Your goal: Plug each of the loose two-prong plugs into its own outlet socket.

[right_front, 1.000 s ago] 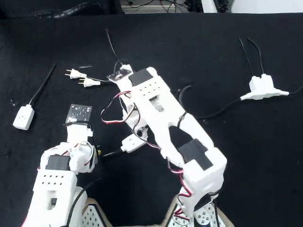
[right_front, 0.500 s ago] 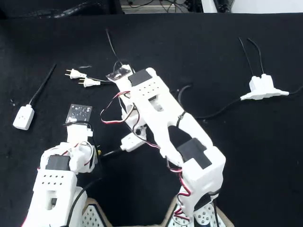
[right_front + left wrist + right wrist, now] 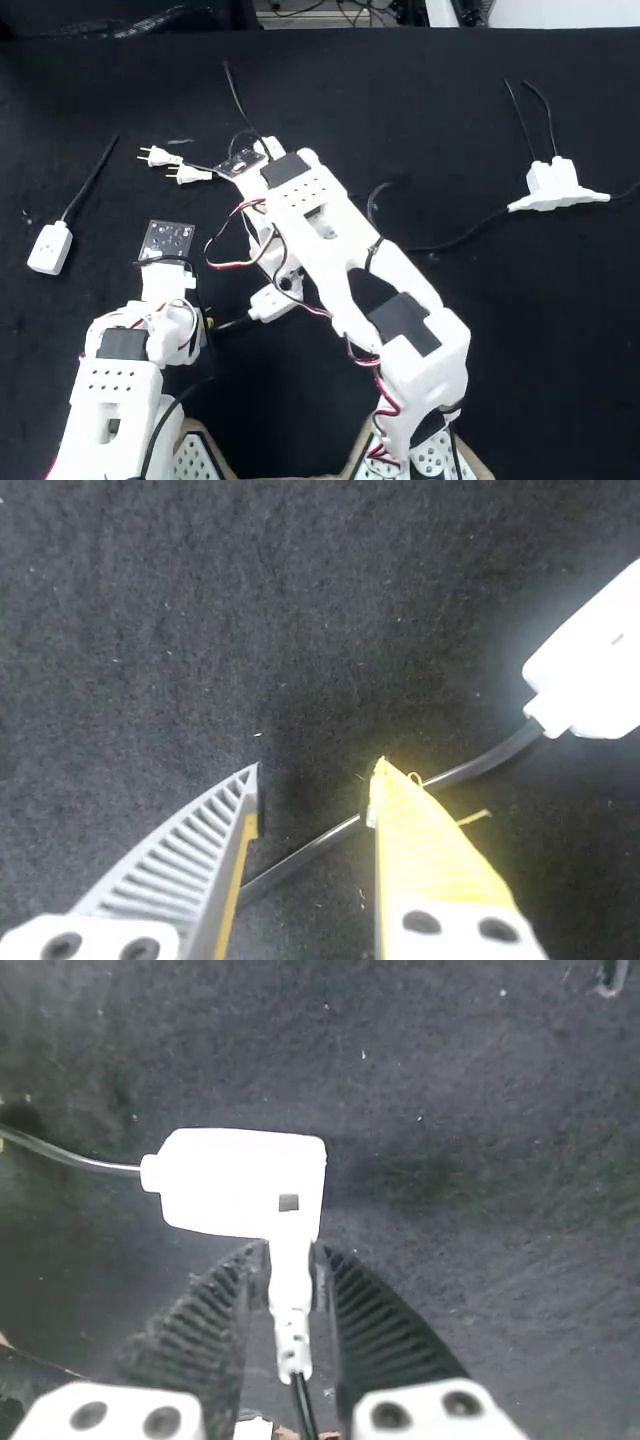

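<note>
Pinching a white plug (image 3: pixel 291 1305) in our right gripper (image 3: pixel 291 1258), hard up against the outlet socket (image 3: pixel 240 1195).

We are pressing the fingers together on the plug's narrow body, its nose touching the socket's face; seen from above, that socket is lying under our right arm (image 3: pixel 320 215) near the table's middle. Our left gripper (image 3: pixel 315 778) is hovering partly open over the socket's black cable (image 3: pixel 300 855). Open black cloth (image 3: pixel 450 90) is stretching across the far half to the back edge and to the right of our arm. One loose two-prong plug (image 3: pixel 158 156) and a twin plug (image 3: pixel 190 175) are lying side by side just beside the right wrist. A second socket (image 3: pixel 49 247) is sitting well apart near the left edge. A white adapter (image 3: pixel 555 185) with cords is resting near the right edge.
</note>
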Available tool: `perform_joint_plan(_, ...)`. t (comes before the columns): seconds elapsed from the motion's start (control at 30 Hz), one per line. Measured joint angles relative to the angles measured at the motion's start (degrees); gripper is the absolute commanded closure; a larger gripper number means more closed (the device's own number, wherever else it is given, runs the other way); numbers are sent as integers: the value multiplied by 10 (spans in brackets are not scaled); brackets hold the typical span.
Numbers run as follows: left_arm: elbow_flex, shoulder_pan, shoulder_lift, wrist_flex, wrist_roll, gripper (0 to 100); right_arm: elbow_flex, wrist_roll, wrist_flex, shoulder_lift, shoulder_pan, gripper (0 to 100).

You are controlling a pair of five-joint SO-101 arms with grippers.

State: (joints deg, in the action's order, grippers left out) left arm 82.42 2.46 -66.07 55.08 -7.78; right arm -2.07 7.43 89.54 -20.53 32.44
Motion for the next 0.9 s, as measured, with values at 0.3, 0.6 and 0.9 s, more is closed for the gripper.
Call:
perform_joint_plan(0.3,0,0,0,0,0,810,-51,0,3,-38,1,988)
perform_joint_plan(0.6,0,0,0,0,1,810,-61,0,4,-41,40,988)
perform_joint_plan(0.9,0,0,0,0,1,810,-61,15,4,-43,45,988)
